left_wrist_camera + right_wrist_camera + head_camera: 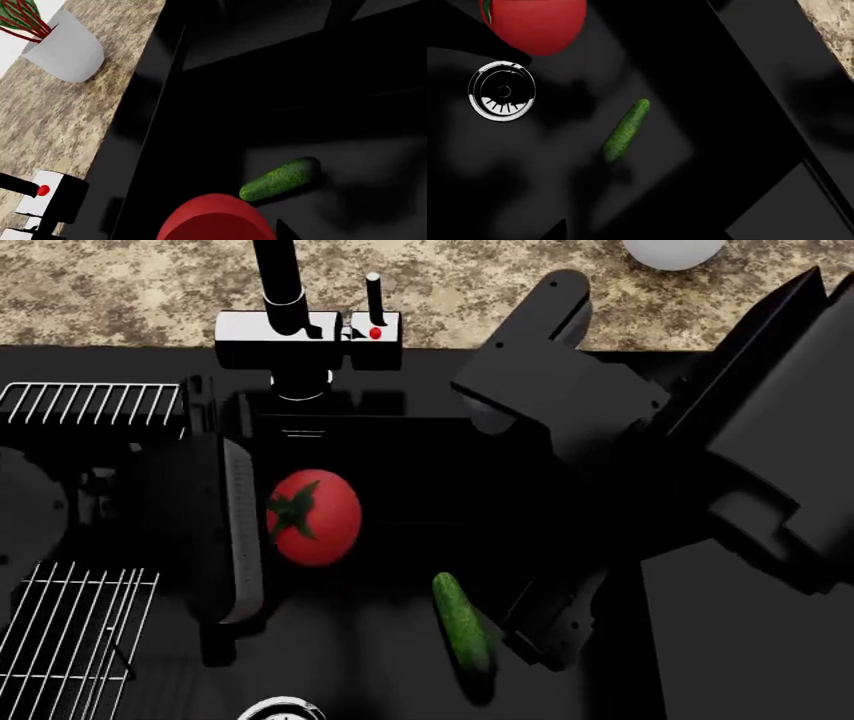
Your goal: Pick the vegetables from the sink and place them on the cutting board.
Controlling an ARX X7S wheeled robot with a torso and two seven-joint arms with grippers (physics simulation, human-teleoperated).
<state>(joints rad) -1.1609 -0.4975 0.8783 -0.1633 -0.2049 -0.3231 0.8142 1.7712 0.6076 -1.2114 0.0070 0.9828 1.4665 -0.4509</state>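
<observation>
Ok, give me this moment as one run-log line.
tomato: in left gripper | cucumber: in sink, apart from tomato | left gripper: gripping tomato | right gripper: by cucumber, grip unclear | cutting board: unseen

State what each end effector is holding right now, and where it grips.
The left gripper holds the tomato around its sides; the right holds nothing. The cucumber lies loose in the sink.

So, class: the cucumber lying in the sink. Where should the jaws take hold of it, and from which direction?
Grip the cucumber around its middle, coming straight down from above, jaws closing across its narrow width. It lies flat on the floor of the sink, slim and long, so its two long sides are exposed. The tomato is held apart from it, leaving room.
</observation>
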